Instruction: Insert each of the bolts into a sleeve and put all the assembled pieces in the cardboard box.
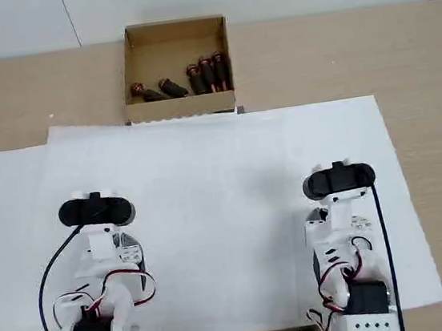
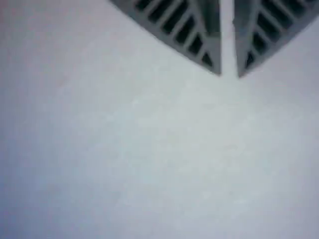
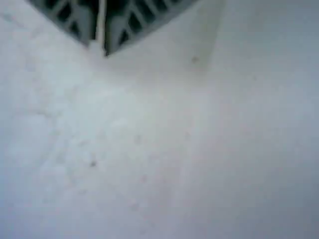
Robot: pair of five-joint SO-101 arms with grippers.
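White paper (image 1: 223, 181) | both arms folded back, well apart | left tool (image 2: 229, 73) together | right tool (image 3: 98, 49) together

In the high view, 2 arms sit folded back, side by side and well apart. The arm on the view's left (image 1: 100, 265) and the arm on the view's right (image 1: 344, 235) hold the same pose. On each, white links are stacked above the base and a black oval housing (image 1: 96, 211) lies across the far end. Red and black wires (image 1: 126, 278) loop beside the joints. The left gripper (image 2: 229, 73) points downward, its 2 ribbed fingers (image 2: 192, 30) drawn together with only a thin slit between the tips. The right gripper (image 3: 98, 49) also points downward, with its jaws closed to a narrow line.
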